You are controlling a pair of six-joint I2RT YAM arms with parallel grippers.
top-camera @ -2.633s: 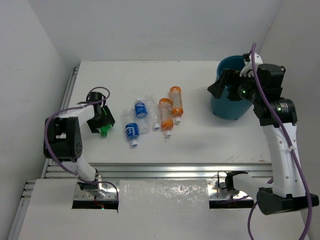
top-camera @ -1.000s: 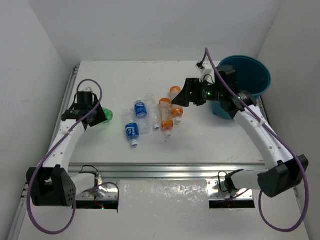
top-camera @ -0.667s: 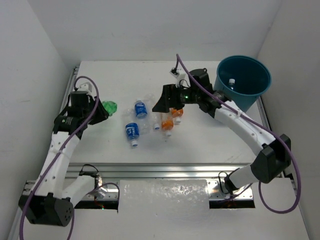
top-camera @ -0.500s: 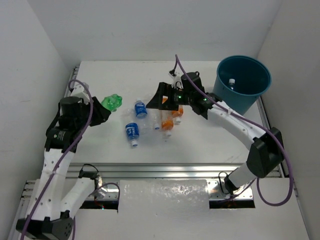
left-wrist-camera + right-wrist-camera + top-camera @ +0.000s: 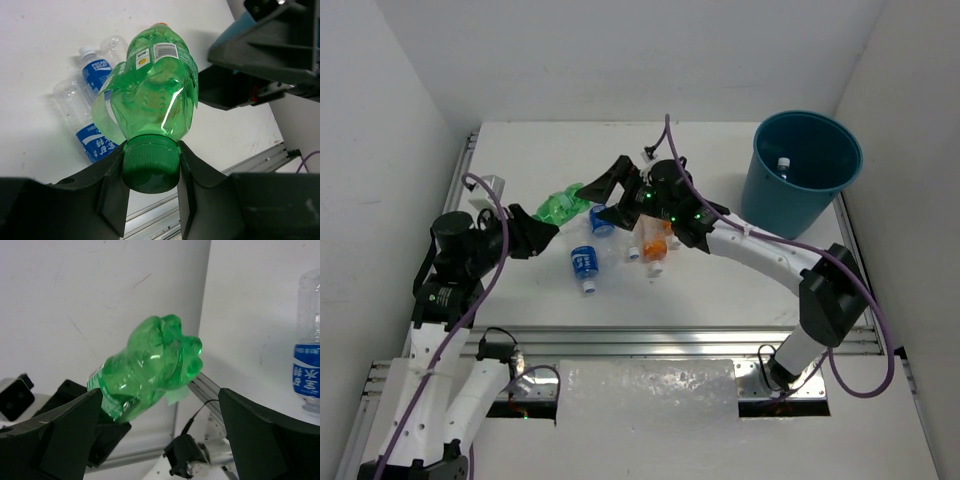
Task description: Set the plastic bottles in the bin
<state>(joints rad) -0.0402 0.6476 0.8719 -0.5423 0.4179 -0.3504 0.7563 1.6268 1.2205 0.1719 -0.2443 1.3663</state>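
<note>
My left gripper (image 5: 538, 226) is shut on the green cap of a crumpled green bottle (image 5: 561, 204), which hangs in the air left of centre. From the left wrist, the left gripper (image 5: 151, 186) clamps the cap, and the green bottle (image 5: 150, 95) points away. My right gripper (image 5: 611, 181) stands open at the bottle's base; its own view shows the right gripper (image 5: 160, 393) wide apart around the green bottle (image 5: 150, 362), not touching it. Blue-labelled clear bottles (image 5: 584, 262) and an orange bottle (image 5: 653, 241) lie on the table. The teal bin (image 5: 790, 205) stands at the far right with a bottle (image 5: 782, 164) inside.
The right arm (image 5: 760, 250) stretches across the table over the lying bottles and hides part of them. White walls close in the left, back and right sides. A metal rail (image 5: 670, 340) runs along the near edge of the table.
The left arm lifted the green bottle off the table's left side and swung it toward the centre. The right arm came from the bin leftward, its open jaws now at the bottle's base.
</note>
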